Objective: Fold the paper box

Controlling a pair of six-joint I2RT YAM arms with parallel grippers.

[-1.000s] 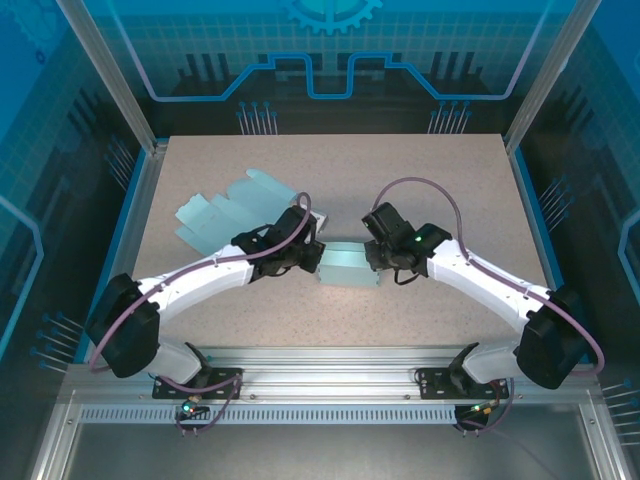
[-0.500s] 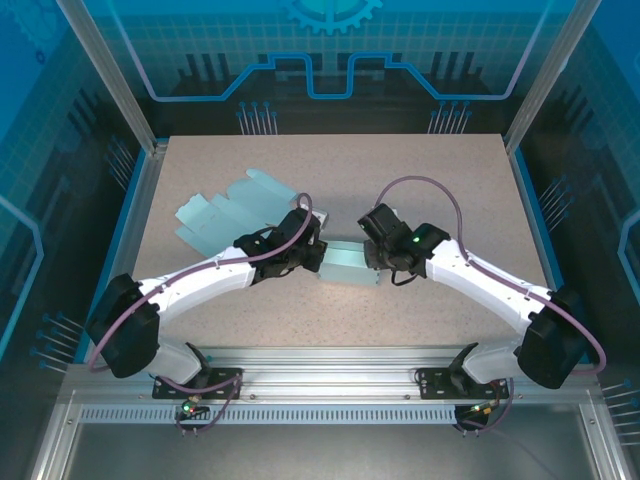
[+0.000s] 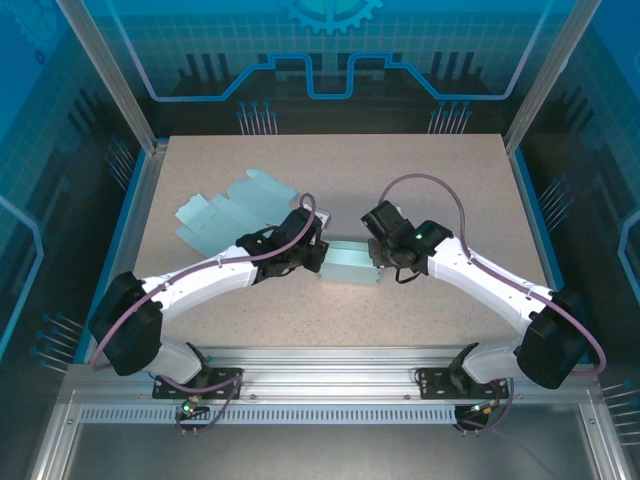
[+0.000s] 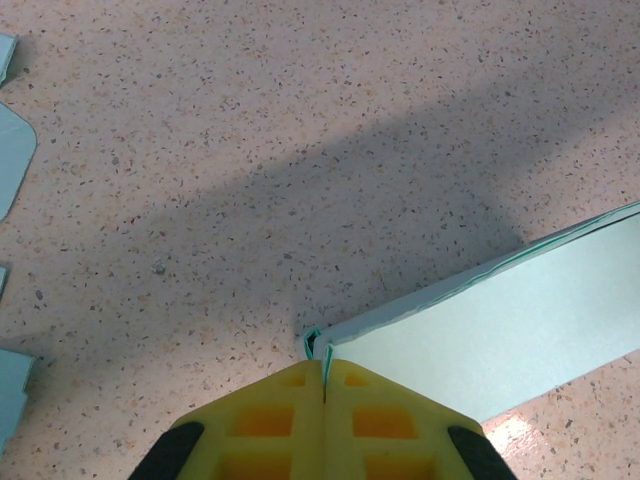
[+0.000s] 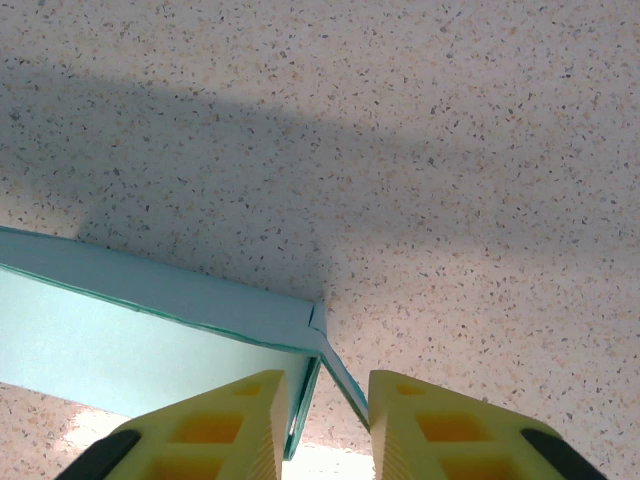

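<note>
paper box [image 3: 348, 266], partly formed, lying mid-table [image 3: 420, 170], nearer the near edge; left gripper [image 4: 322, 375] fingers pressed together at its left corner; right gripper [image 5: 325, 385] fingers apart astride the right end flap; step judged: closing ends; next likely needs that flap pinched and tucked inward

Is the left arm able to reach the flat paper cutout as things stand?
Probably yes: only bare table separates the flat paper cutout from it. But the left gripper is shut on the paper box, so it must release first.
</note>
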